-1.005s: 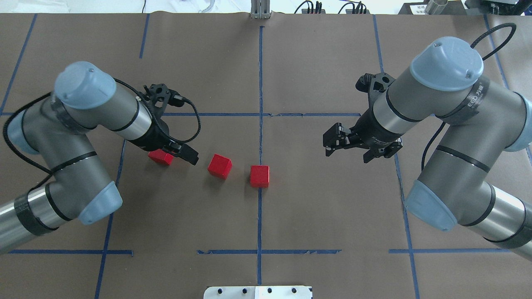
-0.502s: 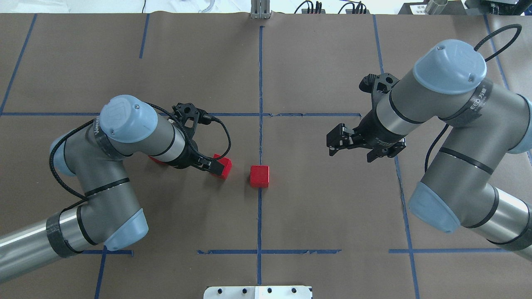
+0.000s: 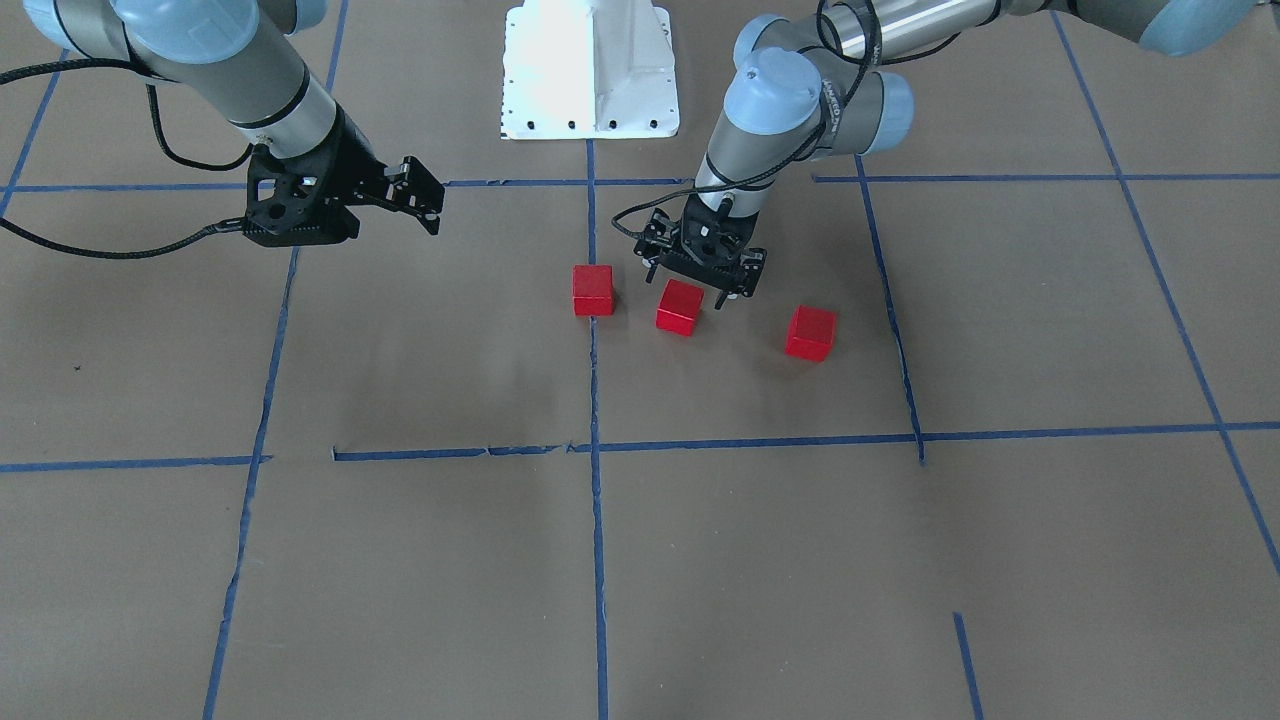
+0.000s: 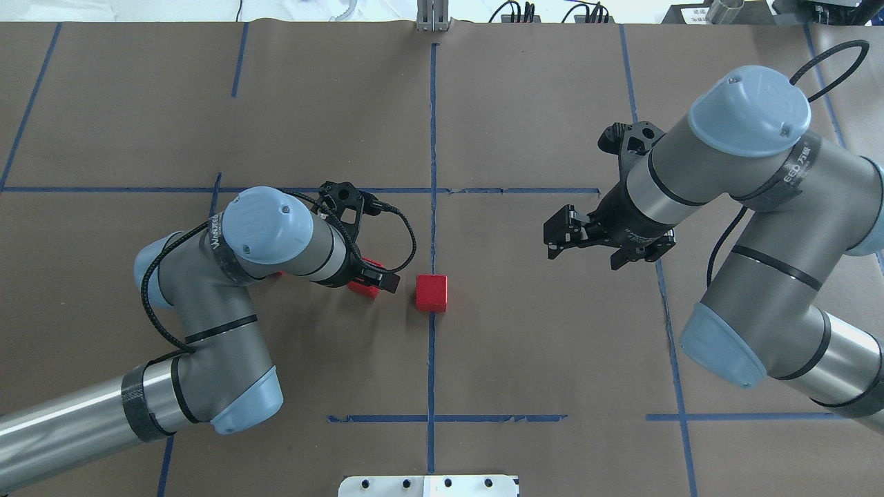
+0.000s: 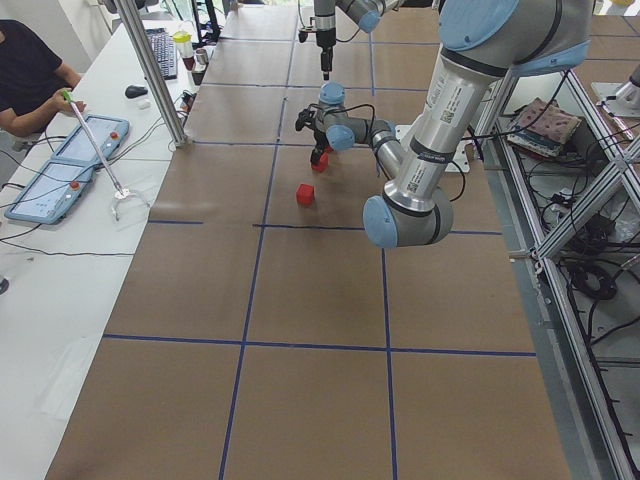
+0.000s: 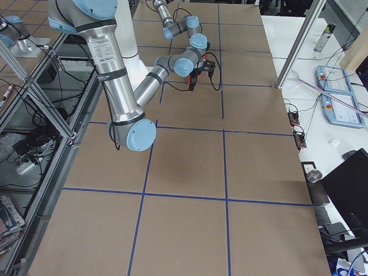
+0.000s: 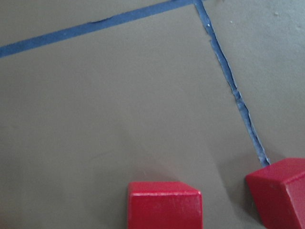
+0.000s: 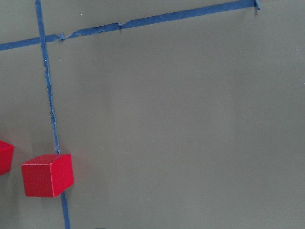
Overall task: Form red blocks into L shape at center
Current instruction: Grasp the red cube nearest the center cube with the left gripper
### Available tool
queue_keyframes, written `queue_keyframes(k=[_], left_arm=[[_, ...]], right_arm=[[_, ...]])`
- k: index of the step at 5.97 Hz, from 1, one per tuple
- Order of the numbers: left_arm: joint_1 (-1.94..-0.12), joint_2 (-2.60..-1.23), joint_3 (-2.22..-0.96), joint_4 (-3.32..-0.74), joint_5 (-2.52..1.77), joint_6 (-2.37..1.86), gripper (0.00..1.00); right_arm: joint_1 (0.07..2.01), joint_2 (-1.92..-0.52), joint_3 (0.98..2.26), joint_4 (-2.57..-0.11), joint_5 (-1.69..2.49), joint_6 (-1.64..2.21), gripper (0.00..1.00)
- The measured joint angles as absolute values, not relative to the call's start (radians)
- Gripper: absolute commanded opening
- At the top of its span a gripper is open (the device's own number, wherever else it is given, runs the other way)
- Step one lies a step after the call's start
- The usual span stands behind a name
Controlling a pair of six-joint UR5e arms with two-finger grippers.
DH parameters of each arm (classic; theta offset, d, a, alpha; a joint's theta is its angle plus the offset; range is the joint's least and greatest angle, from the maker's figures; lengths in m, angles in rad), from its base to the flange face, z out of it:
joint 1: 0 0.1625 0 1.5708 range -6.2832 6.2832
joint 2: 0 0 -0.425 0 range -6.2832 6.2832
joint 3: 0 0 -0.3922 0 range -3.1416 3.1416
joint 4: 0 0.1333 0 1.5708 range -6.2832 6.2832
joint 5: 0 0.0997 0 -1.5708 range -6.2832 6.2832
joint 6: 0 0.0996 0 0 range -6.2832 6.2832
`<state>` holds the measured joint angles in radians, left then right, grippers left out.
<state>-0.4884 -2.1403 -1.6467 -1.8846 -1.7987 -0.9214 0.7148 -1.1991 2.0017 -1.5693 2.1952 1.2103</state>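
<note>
Three red blocks lie in a row near the center. One [image 4: 431, 293] [image 3: 593, 290] sits on the vertical blue tape line [image 4: 433, 138]. The middle one [image 3: 680, 306] [image 4: 366, 288] is partly covered by my left gripper [image 4: 378, 277] [image 3: 698, 280], which is open and hovers just over it. The third block [image 3: 810, 333] is hidden under the left arm in the overhead view. The left wrist view shows the middle block [image 7: 164, 205] and the one on the line [image 7: 279, 191]. My right gripper [image 4: 552, 238] [image 3: 425, 195] is open and empty, well to the right of the blocks.
The white robot base plate [image 3: 590, 70] [image 4: 428, 485] is at the near table edge. Horizontal blue tape lines [image 4: 483, 190] [image 4: 449, 418] bound the middle squares. An operator [image 5: 30, 70] sits beside the table's far side in the exterior left view.
My left arm has swung right, from beside the leftmost block to over the middle block. The blocks have not moved. The right gripper has barely moved.
</note>
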Motion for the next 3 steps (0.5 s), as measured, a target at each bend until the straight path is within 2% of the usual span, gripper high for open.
queue_keyframes(k=[1, 3], left_arm=[[-0.486, -2.149, -1.625, -1.884, -1.776, -0.918, 0.79], [-0.477, -2.156, -1.601, -1.884, -1.766, -0.915, 0.17]], right_arm=[[0.715, -1.199, 2.002, -1.569, 2.195, 1.210, 1.00], [0.715, -1.200, 2.001, -1.569, 2.195, 1.212, 1.00]])
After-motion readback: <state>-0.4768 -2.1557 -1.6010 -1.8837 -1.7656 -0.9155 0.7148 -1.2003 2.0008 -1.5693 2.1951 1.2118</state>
